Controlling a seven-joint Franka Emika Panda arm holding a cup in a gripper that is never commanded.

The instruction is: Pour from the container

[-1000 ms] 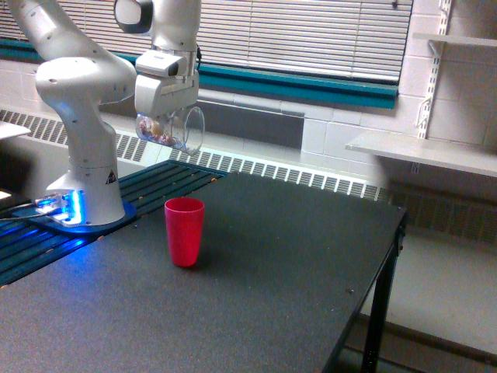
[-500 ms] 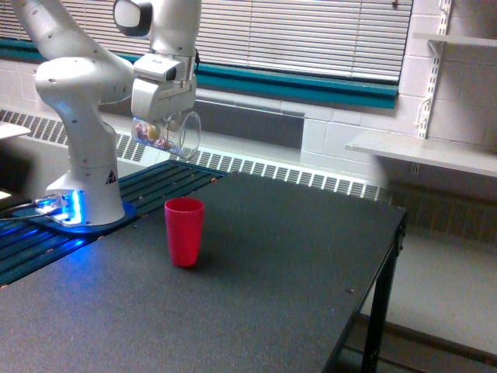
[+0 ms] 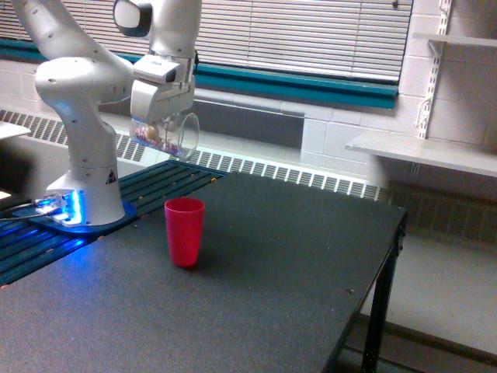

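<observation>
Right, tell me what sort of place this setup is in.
Most likely a robotics lab or workshop room. A white arm's gripper holds a clear container above a plain black worktable with a red cup on it. Behind are window blinds, painted block walls and bare wall shelves.

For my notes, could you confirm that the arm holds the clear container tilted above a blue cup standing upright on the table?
Not quite: the cup is red, not blue, as the exterior view shows. The rest holds: the clear container is held tilted above it, over the table.
</observation>
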